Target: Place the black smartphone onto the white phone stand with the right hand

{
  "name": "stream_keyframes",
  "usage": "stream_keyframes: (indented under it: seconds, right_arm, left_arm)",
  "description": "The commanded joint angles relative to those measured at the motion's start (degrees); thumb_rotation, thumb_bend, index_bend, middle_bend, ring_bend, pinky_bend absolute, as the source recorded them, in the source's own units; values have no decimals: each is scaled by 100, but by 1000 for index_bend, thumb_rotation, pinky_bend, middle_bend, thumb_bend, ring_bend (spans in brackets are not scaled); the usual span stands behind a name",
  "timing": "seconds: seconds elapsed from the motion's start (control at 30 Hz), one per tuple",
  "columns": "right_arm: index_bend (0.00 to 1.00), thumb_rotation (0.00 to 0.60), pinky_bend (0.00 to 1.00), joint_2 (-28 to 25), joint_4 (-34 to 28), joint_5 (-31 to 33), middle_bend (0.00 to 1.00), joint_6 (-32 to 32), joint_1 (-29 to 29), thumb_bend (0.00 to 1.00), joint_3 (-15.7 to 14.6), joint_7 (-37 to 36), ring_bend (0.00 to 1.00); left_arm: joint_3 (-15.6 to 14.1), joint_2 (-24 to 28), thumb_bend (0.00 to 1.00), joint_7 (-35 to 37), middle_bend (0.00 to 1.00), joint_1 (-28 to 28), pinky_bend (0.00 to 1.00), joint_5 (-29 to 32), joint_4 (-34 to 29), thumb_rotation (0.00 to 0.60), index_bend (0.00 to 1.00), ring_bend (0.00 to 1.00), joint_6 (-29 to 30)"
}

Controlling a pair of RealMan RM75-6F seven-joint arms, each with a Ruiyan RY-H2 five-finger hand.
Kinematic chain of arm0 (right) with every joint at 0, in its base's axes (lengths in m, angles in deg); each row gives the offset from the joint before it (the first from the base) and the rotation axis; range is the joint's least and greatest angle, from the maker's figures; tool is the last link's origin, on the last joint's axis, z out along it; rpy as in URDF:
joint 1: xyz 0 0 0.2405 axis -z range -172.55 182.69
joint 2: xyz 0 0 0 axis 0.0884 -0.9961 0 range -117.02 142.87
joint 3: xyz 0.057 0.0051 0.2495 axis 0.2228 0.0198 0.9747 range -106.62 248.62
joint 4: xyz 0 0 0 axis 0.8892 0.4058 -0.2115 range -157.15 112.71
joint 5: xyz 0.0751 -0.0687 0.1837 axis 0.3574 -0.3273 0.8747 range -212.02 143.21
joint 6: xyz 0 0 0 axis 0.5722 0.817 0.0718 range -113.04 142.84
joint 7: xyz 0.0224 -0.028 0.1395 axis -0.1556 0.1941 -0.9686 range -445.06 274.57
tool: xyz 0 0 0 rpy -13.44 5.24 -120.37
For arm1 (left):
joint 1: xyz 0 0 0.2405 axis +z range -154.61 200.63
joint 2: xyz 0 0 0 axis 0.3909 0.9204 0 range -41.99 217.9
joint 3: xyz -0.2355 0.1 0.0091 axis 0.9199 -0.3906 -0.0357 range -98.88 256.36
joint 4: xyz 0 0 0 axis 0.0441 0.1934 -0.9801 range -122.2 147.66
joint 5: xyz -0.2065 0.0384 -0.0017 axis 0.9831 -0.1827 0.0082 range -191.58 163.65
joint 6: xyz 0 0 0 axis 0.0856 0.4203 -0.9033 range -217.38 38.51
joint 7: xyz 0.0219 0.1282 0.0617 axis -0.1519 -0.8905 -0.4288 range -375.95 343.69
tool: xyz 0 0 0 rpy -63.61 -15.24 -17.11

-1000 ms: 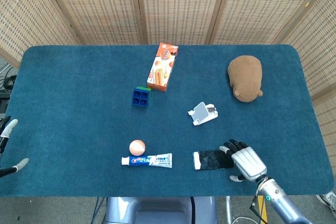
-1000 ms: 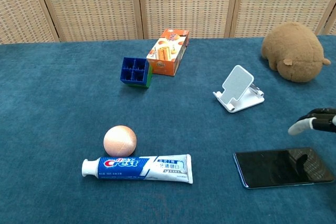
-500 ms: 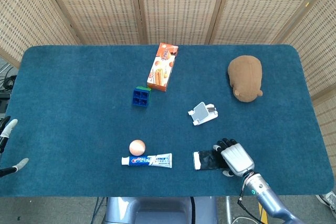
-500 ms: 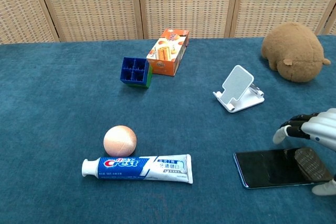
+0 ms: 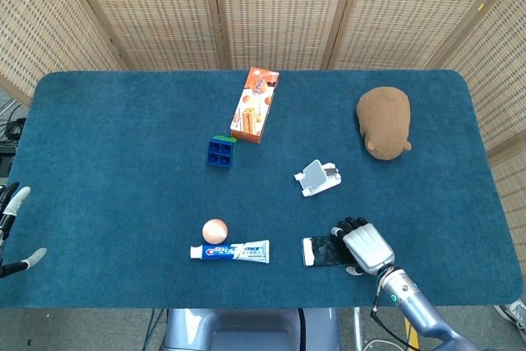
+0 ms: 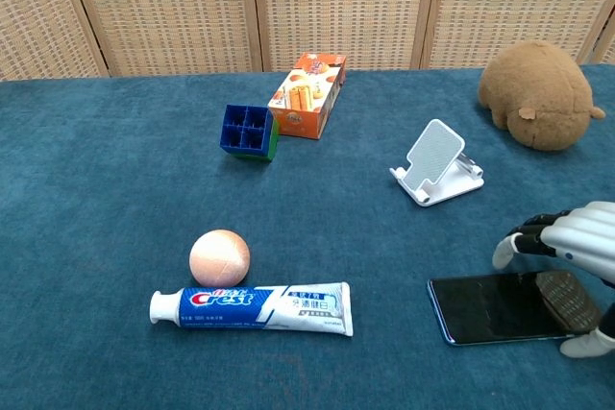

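Flat black glass smartphone (image 6: 507,308) lies lower right of frame on the blue felt tabletop (image 5: 123,154), screen up. Right hand (image 6: 567,261) is over its right end w/ fingers arched, tips at the far edge, thumb at the near edge — can't tell if it's gripping yet. White folding plastic phone stand (image 6: 437,164) sits above it, apart. Left hand (image 5: 11,232) at far left edge, fingers apart, holding nothing.

"Crest" legible on toothpaste tube (image 6: 252,305); orange snack box (image 6: 307,94) print too small to read.
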Motion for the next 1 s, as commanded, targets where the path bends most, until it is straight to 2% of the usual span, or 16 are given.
stream_keyframes:
  seconds: [0.03,0.27,0.5,0.57,0.67,1.0]
  right_arm:
    - [257,600,264,55,57,-6,257,6,-14,188,-7,-12,206]
    - [264,600,279,174,233,21,302,-31,-46,266,-41,-44,251]
    - [404,600,400,190,369,-81,521,-98,-116,454,-120,-231,481]
    - [434,600,412,170,399,-167,554,-76,-137,493,-144,-325,512]
    - [449,600,416,110,390,-373,567,38,-153,541,-196,-510,522]
    - [469,600,416,-224,327,-1104,585,670,-162,595,-335,-1116,538]
  left_arm:
    - [1,-2,0,-4,0,-3,0,7,1,600,0,0,-9]
    - [4,-4,0,-9,0,-10,0,19,0,600,0,0,-25]
    - [-1,-11,0,-41,0,-18,0,24,-13,600,0,0,-47]
    - [1,-13,0,-43,0,-20,0,28,-12,600,0,0,-51]
    - [1,-15,0,-43,0,-25,0,31,-13,600,0,0,-60]
    - [-13,-6,0,4,0,-16,0,-1,1,600,0,0,-34]
